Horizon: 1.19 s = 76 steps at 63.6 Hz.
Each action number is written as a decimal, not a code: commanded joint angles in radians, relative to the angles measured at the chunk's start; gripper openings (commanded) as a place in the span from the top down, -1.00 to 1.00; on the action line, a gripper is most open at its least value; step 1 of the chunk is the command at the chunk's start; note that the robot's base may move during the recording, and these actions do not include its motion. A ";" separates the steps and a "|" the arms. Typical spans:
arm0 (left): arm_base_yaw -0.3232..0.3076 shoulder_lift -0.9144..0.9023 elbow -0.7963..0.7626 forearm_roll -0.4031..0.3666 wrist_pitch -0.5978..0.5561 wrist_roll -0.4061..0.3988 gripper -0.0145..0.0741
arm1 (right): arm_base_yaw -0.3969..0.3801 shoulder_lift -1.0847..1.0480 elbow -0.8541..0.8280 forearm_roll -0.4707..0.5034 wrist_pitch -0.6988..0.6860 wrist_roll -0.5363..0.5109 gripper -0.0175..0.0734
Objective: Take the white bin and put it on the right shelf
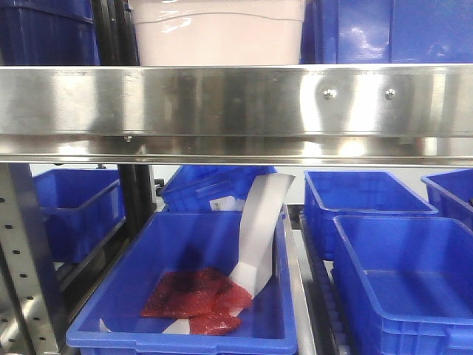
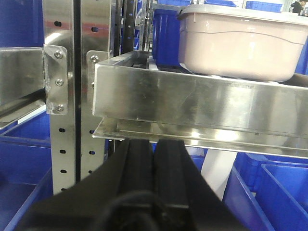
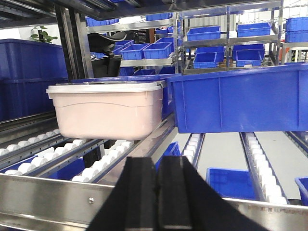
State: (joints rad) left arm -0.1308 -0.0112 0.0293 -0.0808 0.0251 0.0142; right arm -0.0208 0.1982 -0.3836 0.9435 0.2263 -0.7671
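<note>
White bin (image 3: 107,109): pale pinkish-white tub, rounded corners, curved ridge along the side, white lid on. It sits on the roller lane of the right shelf (image 1: 236,111), ahead of and left of the right gripper (image 3: 158,192), up and to the right of the left gripper (image 2: 154,178).

Both grippers: black fingers pressed together, nothing between them.

Large blue bin (image 3: 240,101) just right of the white bin, ahead of the right gripper; contents hidden.

Front view, below the steel rail: blue tray (image 1: 185,296) holds red plastic packets (image 1: 199,299) and a white strip, possibly paper (image 1: 260,233). Blue tray to its right (image 1: 406,285) shows bare floor.
</note>
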 commanded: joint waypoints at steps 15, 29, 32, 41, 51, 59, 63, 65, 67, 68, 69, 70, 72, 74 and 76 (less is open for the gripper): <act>-0.008 -0.012 0.020 0.001 -0.083 -0.007 0.94 | -0.003 0.012 -0.027 0.015 -0.048 -0.005 0.48; -0.008 -0.012 0.020 0.001 -0.083 -0.007 0.94 | -0.003 0.013 -0.027 -0.216 -0.041 0.146 0.48; -0.008 -0.012 0.020 0.001 -0.083 -0.007 0.94 | -0.003 0.013 -0.027 -0.347 -0.037 0.261 0.48; -0.008 -0.012 0.020 0.001 -0.083 -0.007 0.94 | -0.003 0.013 -0.027 -0.763 -0.020 0.699 0.48; -0.008 -0.012 0.020 0.001 -0.083 -0.007 0.94 | -0.003 0.011 -0.011 -1.047 -0.003 0.939 0.48; -0.008 -0.012 0.020 0.001 -0.083 -0.007 0.94 | -0.003 -0.001 0.050 -1.054 -0.019 0.937 0.48; -0.008 -0.012 0.020 0.001 -0.083 -0.007 0.94 | -0.003 -0.021 0.103 -1.054 -0.046 0.934 0.48; -0.008 -0.012 0.020 0.001 -0.083 -0.007 0.94 | -0.006 -0.031 0.130 -1.054 -0.059 0.934 0.48; -0.008 -0.012 0.020 0.001 -0.083 -0.007 0.94 | -0.010 -0.045 0.151 -1.053 -0.072 0.934 0.48; -0.008 -0.012 0.020 0.001 -0.083 -0.007 0.94 | -0.014 -0.052 0.166 -1.053 -0.082 0.934 0.48; -0.008 -0.012 0.020 0.001 -0.083 -0.007 0.94 | -0.017 -0.061 0.176 -1.053 -0.088 0.934 0.48; -0.008 -0.012 0.020 0.001 -0.083 -0.007 0.94 | -0.021 -0.067 0.185 -1.053 -0.095 0.934 0.48; -0.008 -0.012 0.020 0.001 -0.083 -0.007 0.94 | -0.036 -0.087 0.213 -1.045 -0.116 0.934 0.48; -0.008 -0.012 0.020 0.001 -0.083 -0.007 0.94 | -0.045 -0.101 0.236 -1.039 -0.127 0.934 0.48; -0.008 -0.012 0.020 0.001 -0.083 -0.007 0.94 | -0.058 -0.117 0.258 -1.030 -0.139 0.934 0.48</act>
State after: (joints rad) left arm -0.1308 -0.0112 0.0293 -0.0808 0.0251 0.0142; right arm -0.0518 0.0995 -0.1409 -0.0880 0.2180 0.1636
